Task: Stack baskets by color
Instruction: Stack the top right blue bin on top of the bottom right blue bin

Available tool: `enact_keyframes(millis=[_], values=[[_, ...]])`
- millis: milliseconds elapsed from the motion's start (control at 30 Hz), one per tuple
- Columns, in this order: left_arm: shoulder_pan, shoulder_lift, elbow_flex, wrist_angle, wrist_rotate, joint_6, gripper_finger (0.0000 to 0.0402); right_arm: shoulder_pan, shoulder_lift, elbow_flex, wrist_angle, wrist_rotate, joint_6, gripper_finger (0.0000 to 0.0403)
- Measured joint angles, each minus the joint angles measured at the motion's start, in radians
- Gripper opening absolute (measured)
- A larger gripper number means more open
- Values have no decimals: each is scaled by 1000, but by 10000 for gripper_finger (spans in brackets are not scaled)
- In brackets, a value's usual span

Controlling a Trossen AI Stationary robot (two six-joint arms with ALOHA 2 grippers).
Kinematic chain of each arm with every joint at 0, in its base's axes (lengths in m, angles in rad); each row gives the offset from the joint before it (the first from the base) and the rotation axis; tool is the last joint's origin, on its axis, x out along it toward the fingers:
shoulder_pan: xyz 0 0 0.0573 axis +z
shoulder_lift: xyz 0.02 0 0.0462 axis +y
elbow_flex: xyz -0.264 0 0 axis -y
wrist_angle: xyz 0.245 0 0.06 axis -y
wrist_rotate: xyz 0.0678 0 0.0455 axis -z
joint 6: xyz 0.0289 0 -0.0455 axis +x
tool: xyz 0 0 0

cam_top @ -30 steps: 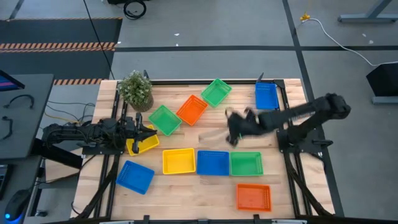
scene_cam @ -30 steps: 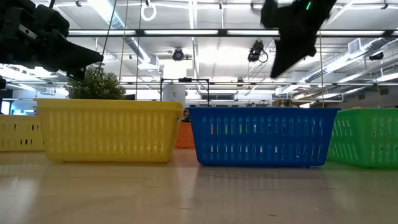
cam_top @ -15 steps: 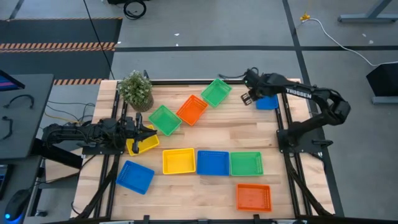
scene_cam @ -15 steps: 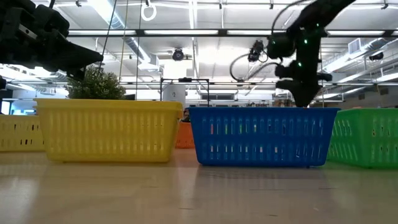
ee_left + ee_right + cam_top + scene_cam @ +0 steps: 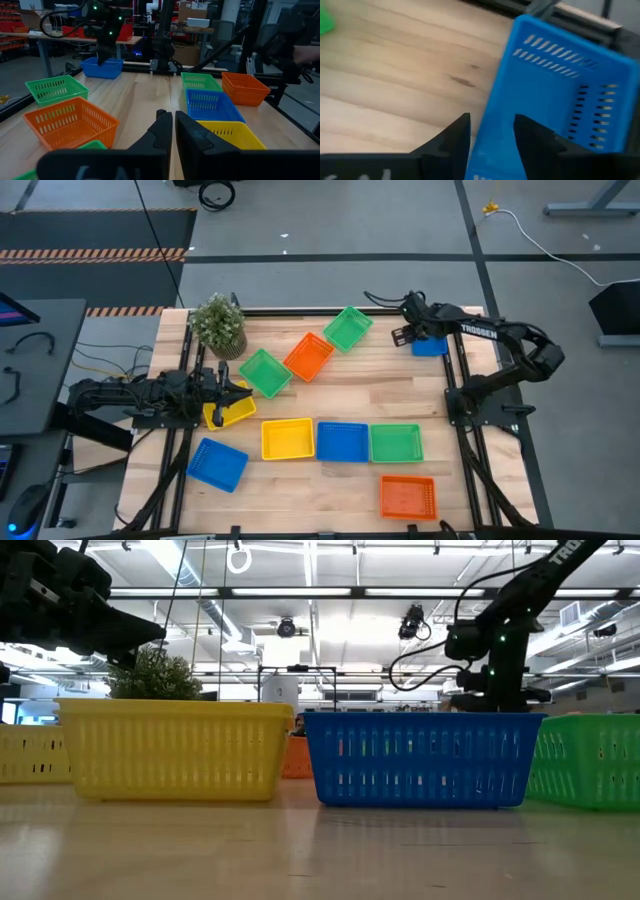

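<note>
Straddling the near wall of the far-corner blue basket (image 5: 555,95), the right gripper (image 5: 491,131) has its jaws parted, one finger inside and one outside, not yet clamped. Across the table (image 5: 400,395), the left gripper (image 5: 173,131) hangs over a yellow basket (image 5: 228,412), jaws nearly together and empty.

Ten scattered mesh baskets (image 5: 342,441): two yellow, two orange, three green, three blue.
</note>
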Motion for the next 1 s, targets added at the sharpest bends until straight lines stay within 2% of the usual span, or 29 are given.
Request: enact_keyframes(millis=[367,467,600,667,800,1000], values=[[0,0,0,0,0,0,35,4,52,-74,77,-3,-42,138],[0,0,0,0,0,0,35,26,49,-74,88,3,-78,108],[0,0,0,0,0,0,30,91,20,-74,75,29,-116,32],[0,0,0,0,0,0,28,155,-3,-74,50,53,-123,12],[0,0,0,0,0,0,32,344,-72,-73,-61,145,-68,15],[0,0,0,0,0,0,38,762,-171,-24,-210,184,166,10]])
